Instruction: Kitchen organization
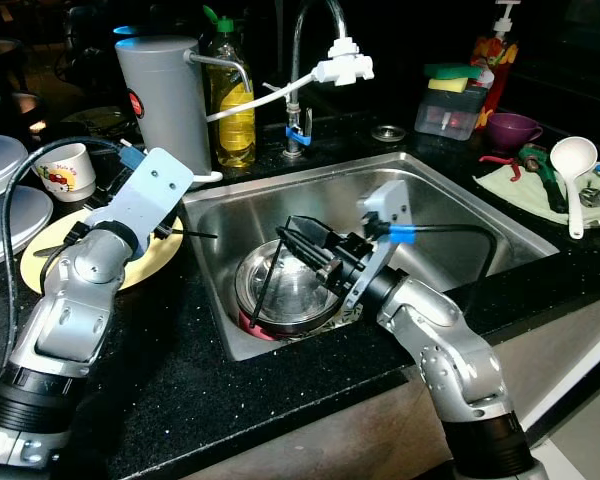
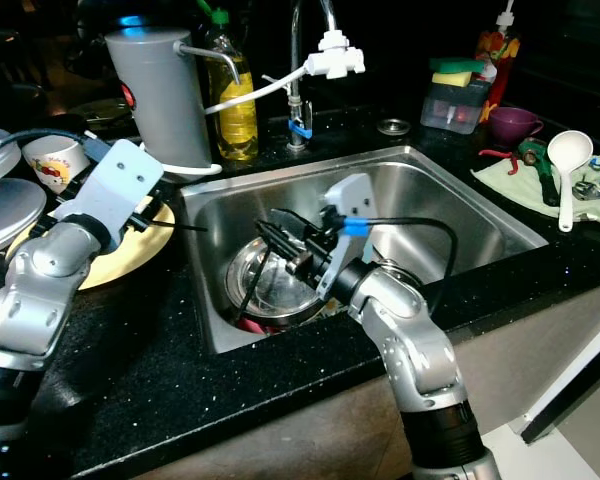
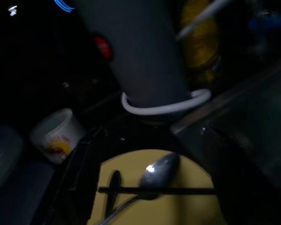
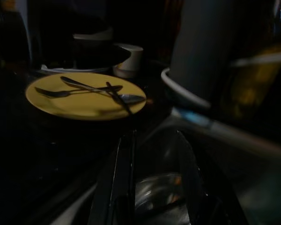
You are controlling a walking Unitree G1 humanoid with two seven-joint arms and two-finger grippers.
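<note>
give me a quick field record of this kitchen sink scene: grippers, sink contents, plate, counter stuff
left gripper: fingers open, over the yellow plate's sink-side edge
right gripper: fingers open, over the sink above the steel bowl
sink: steel bowl at the near left corner, something red under it
yellow plate: on the counter left of the sink, a spoon and a fork lying on it
behind sink: grey canister, yellow bottle, faucet
right counter: white ladle, purple cup
left counter: white mug
</note>
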